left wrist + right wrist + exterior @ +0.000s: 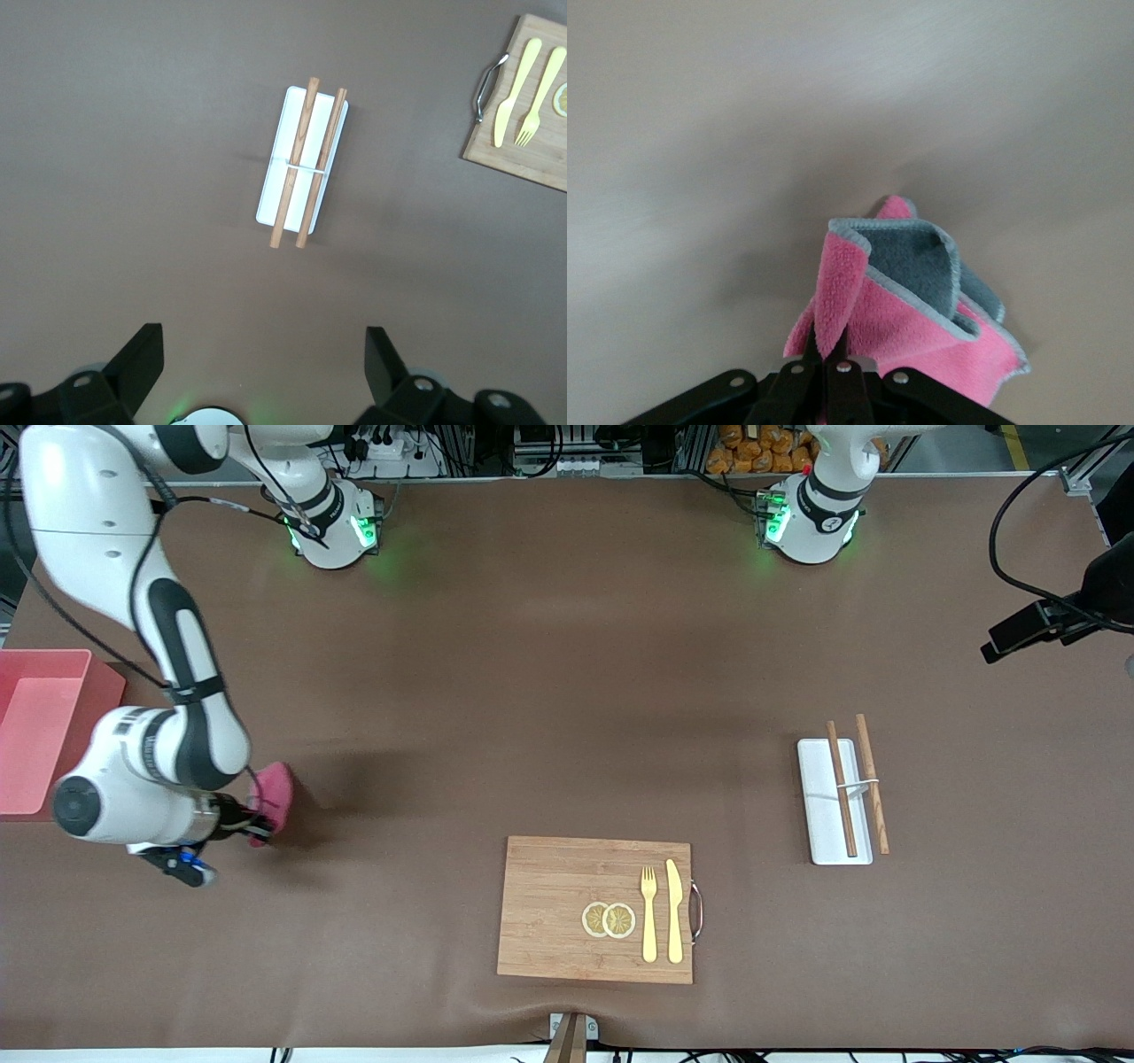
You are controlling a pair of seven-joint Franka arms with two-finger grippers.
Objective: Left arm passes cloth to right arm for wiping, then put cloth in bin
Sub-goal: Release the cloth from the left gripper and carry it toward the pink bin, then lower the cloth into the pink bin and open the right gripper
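Bare table (549, 717) around wooden board (567, 903)

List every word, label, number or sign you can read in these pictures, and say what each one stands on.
None can be read.
Small dark marks on the base of the left arm: too small to read.
The wooden board, the white tray, the cloth and the bin carry no writing.
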